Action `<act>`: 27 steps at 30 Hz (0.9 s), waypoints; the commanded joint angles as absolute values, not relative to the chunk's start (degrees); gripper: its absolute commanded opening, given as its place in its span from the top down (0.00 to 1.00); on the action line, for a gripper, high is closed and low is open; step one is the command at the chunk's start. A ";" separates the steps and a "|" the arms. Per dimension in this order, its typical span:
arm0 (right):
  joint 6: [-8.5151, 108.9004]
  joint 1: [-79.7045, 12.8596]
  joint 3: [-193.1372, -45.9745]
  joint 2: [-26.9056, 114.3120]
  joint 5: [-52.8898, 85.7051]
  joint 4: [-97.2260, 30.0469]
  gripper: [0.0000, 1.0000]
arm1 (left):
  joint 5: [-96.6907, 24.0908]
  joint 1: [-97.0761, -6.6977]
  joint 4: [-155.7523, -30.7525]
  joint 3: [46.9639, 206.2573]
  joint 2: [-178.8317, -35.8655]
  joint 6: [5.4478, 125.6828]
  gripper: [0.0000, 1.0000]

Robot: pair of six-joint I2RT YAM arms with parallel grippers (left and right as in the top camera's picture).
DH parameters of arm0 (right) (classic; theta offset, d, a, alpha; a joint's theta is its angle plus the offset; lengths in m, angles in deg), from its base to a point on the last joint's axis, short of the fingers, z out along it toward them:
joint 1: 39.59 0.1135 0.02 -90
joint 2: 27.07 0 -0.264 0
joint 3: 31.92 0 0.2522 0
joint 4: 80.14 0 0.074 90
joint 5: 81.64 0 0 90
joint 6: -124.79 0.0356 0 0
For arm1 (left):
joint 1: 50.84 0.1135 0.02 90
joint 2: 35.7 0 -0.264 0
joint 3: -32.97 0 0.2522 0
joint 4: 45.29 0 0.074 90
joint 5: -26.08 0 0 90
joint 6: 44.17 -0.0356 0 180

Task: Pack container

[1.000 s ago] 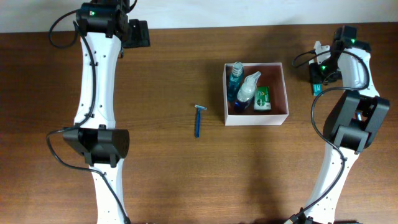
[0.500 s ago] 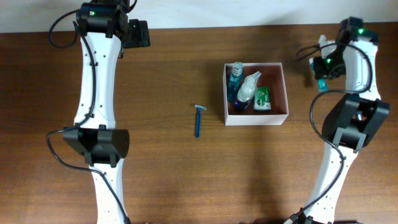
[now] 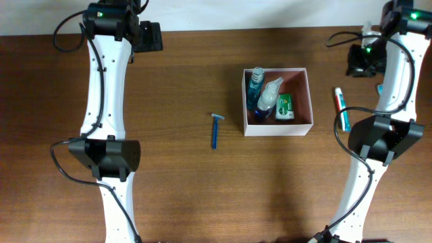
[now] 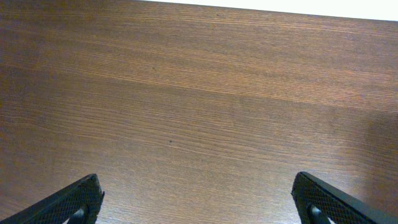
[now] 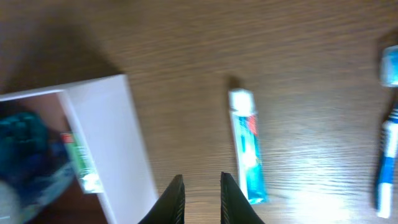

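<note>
Right now, your container sits on the table right of centre, square to the edges and open at the top. Three things already lie in it: a blue bottle along the left wall, a white spray bottle slanted beside it and touching it, and a green packet just right of those. The far right corner of its reddish-brown floor is bare.

Your left gripper is at the far left corner of the table, well apart from everything. In the left wrist view, the left gripper has its fingers spread wide at the bottom corners, with only bare wood between them.

Your right gripper is near the far right edge, beyond the container's right wall. In the right wrist view, the right gripper has its fingers drawn close with only a slim gap, and nothing is held in it. That view is blurred, but it shows the container's white wall on the left and a toothpaste tube lying flat just right of the fingers.

From overhead, the toothpaste tube lies right of the container, not touching it. A blue razor lies on the table left of the container, apart from it.
</note>
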State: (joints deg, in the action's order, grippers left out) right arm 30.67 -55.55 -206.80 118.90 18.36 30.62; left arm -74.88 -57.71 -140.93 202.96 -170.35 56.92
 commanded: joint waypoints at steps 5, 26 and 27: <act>33.38 -51.44 -208.00 114.38 11.74 30.96 0.82 | -75.31 -57.54 -140.96 203.15 -170.44 56.44 0.01; 33.36 -58.04 -185.40 115.82 10.25 25.19 0.57 | -75.31 -57.54 -140.98 203.15 -170.44 56.44 0.01; 33.36 -57.76 -183.59 115.82 10.28 24.06 0.57 | -75.31 -57.54 -140.98 203.15 -170.44 56.44 0.00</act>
State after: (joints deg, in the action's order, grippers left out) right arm 33.19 -59.16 -187.06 116.87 8.88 25.30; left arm -74.90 -57.71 -140.93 202.96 -170.35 56.92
